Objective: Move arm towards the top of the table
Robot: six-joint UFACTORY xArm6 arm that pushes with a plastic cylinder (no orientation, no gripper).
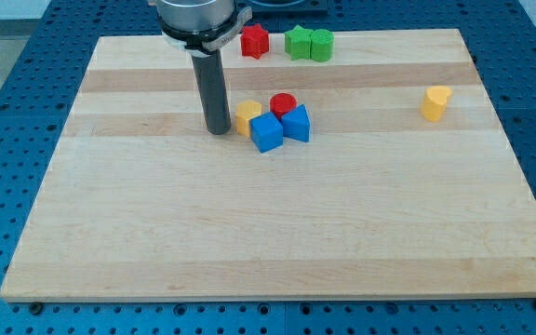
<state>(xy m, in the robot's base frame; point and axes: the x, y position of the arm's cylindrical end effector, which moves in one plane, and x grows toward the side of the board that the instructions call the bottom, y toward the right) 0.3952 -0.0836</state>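
My tip (219,130) rests on the wooden table (268,223), left of centre in the upper half of the view. Just to its right sits a cluster: a yellow block (246,115) nearly touching the rod, a red cylinder (283,104), a blue cube (266,133) and a blue block (297,123). At the view's top edge of the table lie a red star-shaped block (254,41), a green star-shaped block (297,42) and a green cylinder (321,45). A yellow heart-shaped block (435,102) sits alone at the view's right.
The arm's grey housing (201,19) hangs over the table's top edge, left of the red star block. Blue perforated surface (7,112) surrounds the table.
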